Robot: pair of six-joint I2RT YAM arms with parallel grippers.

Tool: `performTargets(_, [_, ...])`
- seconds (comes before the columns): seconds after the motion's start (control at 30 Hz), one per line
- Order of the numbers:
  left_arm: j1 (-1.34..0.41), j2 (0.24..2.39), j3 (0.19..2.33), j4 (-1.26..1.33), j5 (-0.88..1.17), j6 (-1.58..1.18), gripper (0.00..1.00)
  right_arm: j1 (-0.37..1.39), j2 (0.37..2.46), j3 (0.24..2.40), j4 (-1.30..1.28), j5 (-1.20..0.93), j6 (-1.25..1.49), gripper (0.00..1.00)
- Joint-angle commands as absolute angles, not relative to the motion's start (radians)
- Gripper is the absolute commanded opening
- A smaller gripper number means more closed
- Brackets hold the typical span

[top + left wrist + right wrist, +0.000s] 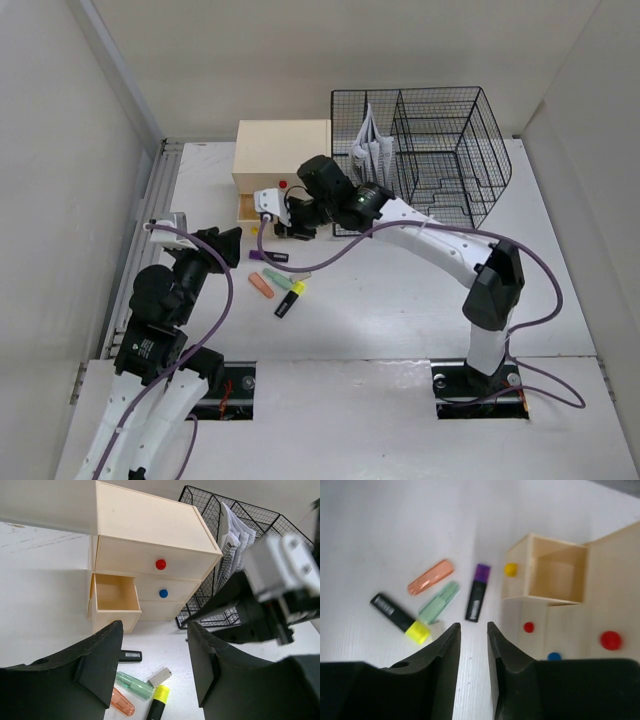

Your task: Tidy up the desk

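Barely parted, gripping nothing: right pincer (473, 627). Directly beneath, white worktop (395, 525). Just ahead, purple marker (478, 592); left of it, green marker (439, 601), orange marker (430, 577), yellow-capped marker (400, 618). Ahead right, pulled-out drawer (547, 570). Spread wide and empty: left pincer (155, 627), facing the cream drawer box (150, 535), with black wire rack (240, 525) to its right.

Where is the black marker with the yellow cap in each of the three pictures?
Top external: yellow-capped marker left of centre.
Left wrist: marker at bottom edge.
Right wrist: marker at left.
Shared landmark: the open drawer.
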State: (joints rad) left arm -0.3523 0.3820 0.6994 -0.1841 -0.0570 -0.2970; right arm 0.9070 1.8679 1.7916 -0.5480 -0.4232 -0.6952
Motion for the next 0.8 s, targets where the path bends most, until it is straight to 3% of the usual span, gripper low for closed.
performTargets(0.0, [-0.354,0.370,0.707,-0.143,-0.061,-0.287,0.51,0.888,1.928,1.720,-0.745,-0.627,-0.925,0.34])
performTargets(0.07, [-0.354,0.370,0.707,-0.143,-0.061,-0.287,0.51,0.888,1.963,1.697,-0.779,-0.627,-0.959,0.40])
performTargets(0.77, [-0.354,0.370,0.707,-0.143,-0.061,-0.287,0.51,0.888,2.138,1.651,-0.623,-0.414,-0.868,0.49])
